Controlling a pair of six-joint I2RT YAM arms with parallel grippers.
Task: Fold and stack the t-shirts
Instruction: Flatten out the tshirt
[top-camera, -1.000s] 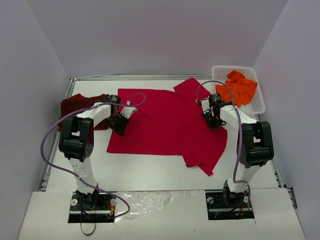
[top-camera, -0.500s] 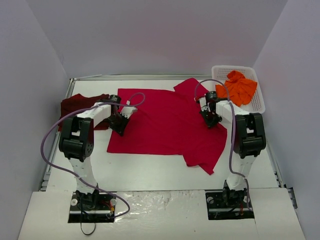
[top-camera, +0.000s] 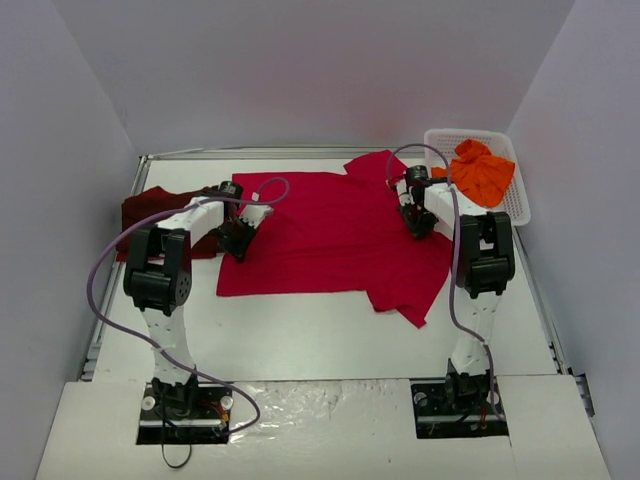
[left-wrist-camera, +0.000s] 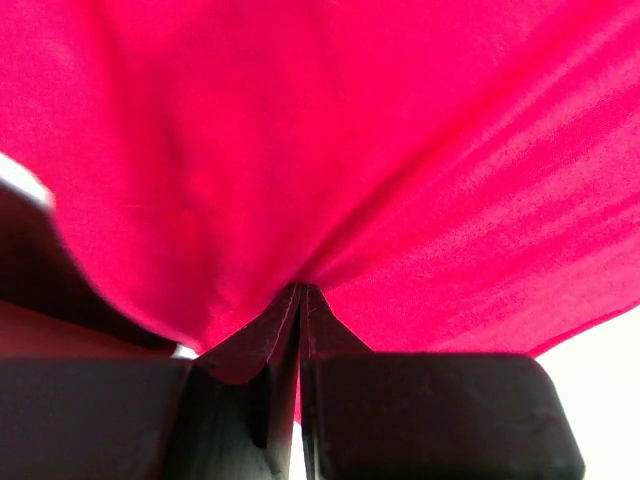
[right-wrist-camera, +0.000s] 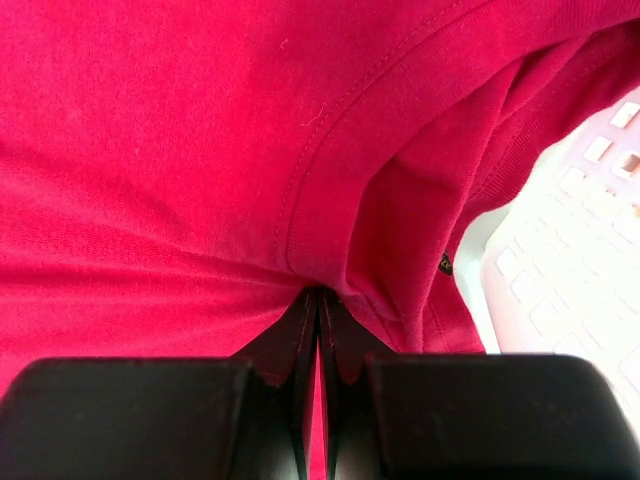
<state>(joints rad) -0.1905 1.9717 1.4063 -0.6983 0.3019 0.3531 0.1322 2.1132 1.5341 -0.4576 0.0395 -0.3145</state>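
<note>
Shifted farther back than a second ago, the red t-shirt is being dragged over the table. Its left edge is being pinched by the closed left gripper and its seamed right side by the closed right gripper, beside the basket.

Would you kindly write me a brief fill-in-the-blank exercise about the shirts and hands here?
The left hand and right hand are both ____ on the red t-shirt.
The orange t-shirt lies in the white ____.
The maroon t-shirt lies nearer the ____ hand.
Missing words: shut; basket; left.
</note>
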